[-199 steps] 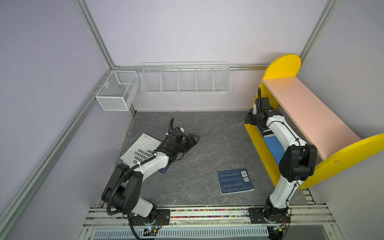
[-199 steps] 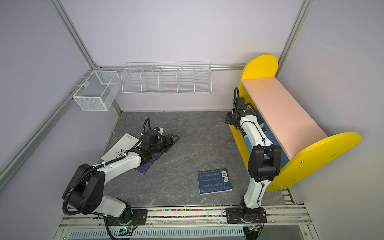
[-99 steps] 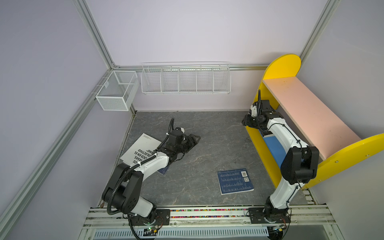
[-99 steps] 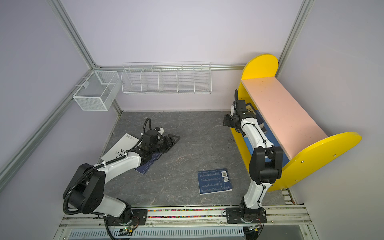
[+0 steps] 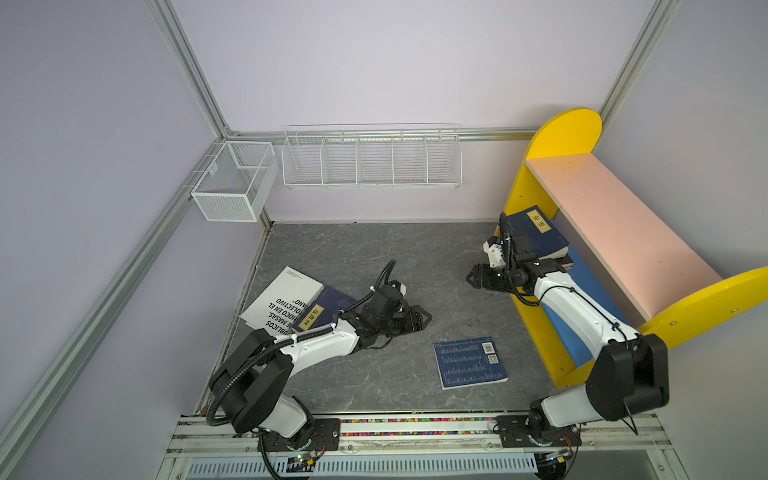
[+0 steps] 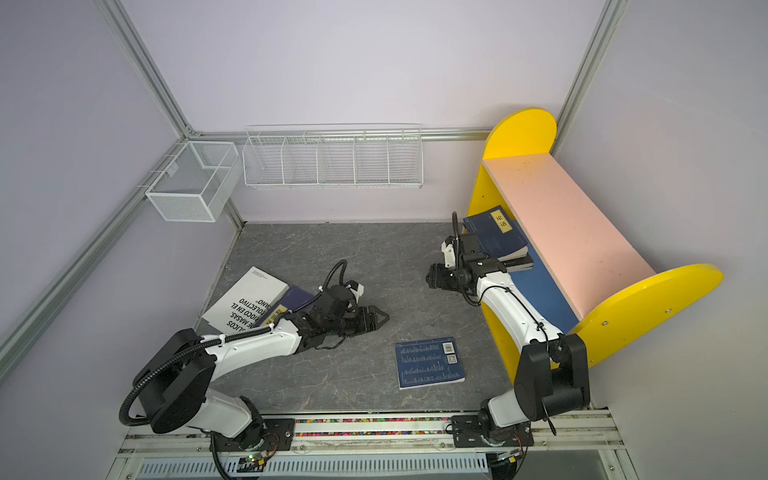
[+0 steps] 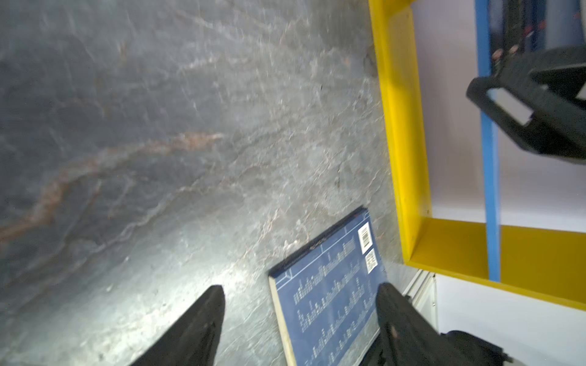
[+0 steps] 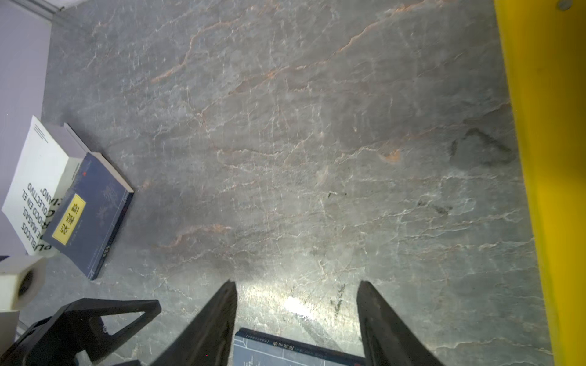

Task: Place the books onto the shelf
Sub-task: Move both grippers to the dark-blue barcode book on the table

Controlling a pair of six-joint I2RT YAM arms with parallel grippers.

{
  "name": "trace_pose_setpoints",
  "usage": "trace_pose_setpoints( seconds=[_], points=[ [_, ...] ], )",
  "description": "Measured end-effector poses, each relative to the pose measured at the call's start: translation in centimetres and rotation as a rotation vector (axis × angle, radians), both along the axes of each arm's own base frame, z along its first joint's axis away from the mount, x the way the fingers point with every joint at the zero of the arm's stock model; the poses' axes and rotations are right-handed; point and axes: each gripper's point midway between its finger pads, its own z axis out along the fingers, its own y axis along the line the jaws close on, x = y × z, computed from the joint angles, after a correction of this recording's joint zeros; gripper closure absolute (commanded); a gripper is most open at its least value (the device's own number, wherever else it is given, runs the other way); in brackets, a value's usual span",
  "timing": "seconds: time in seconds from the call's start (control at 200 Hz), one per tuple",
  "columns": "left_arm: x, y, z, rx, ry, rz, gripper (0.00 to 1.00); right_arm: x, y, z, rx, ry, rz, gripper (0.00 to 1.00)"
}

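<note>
Drawn back from the far end of the shelf (image 5: 615, 232), where it reached a second ago, the right gripper (image 5: 473, 276) now hangs over the grey stone-patterned floor (image 5: 374, 257), just off the shelf's yellow front edge. Its jaws are parted with nothing between them, which the right wrist view confirms. The left arm has also moved. The left gripper (image 5: 417, 322) sits low over the middle of the floor, jaws spread wide and empty, pointing toward the barcode-backed navy book (image 5: 469, 361). That book lies flat and face down, near the shelf's front edge and short of the fingertips in both top views. In the left wrist view one fingertip overlaps its cover, and I cannot tell whether they touch. On the shelf's blue lower board (image 6: 540, 291), at the far end, a labelled navy book (image 5: 536, 237) lies flat on top of a black book (image 6: 519, 264), partly tucked under the pale pink upper board. By the left wall the large white book (image 5: 282, 299) lies on the floor. A second navy book (image 5: 328, 307) with a yellow label rests against it, one edge raised onto the white cover. Both are behind the left gripper and well apart from the shelf.
</note>
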Motion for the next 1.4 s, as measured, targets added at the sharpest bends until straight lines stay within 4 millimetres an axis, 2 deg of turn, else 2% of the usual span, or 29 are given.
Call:
trace_pose_setpoints(
  seconds=[0.095, 0.24, 0.365, 0.53, 0.74, 0.87, 1.02, 1.115, 1.255, 1.4],
  points=[
    [-2.5, -0.7, -1.3, 0.05, 0.009, -0.038, 0.26, -2.4, -0.2, -1.8, -0.027, 0.043, 0.004, 0.36],
    [-5.9, -2.6, -3.4, 0.107, 0.029, -0.104, 0.29, -6.7, -2.4, -5.5, -0.092, 0.145, -0.037, 0.35],
    [-8.4, -3.6, -6.1, 0.171, 0.062, -0.135, 0.3, -10.3, -4.0, -7.2, -0.131, 0.201, -0.067, 0.33],
    [-9.6, -5.3, -5.8, 0.158, 0.066, -0.149, 0.3, -13.0, -5.4, -8.0, -0.145, 0.215, -0.126, 0.17],
    [-9.2, -6.7, -5.9, 0.158, 0.072, -0.15, 0.31, -15.5, -5.5, -11.3, -0.114, 0.318, -0.166, 0.18],
    [-9.0, -7.3, -5.9, 0.164, 0.072, -0.153, 0.31, -15.9, -4.6, -13.1, -0.063, 0.375, -0.168, 0.27],
    [-8.3, -6.8, -5.9, 0.204, 0.076, -0.141, 0.31, -14.4, -3.7, -12.8, -0.013, 0.332, -0.184, 0.3],
    [-7.0, -6.2, -5.9, 0.214, 0.078, -0.119, 0.31, -13.9, -3.1, -12.6, 0.012, 0.321, -0.186, 0.3],
    [-3.2, -4.9, -5.2, 0.197, 0.075, -0.052, 0.3, -12.2, -1.5, -11.5, 0.069, 0.31, -0.166, 0.3],
    [2.1, -3.1, -2.6, 0.158, 0.025, 0.04, 0.3, -9.2, 1.2, -10.4, 0.13, 0.298, -0.122, 0.32]
  ],
)
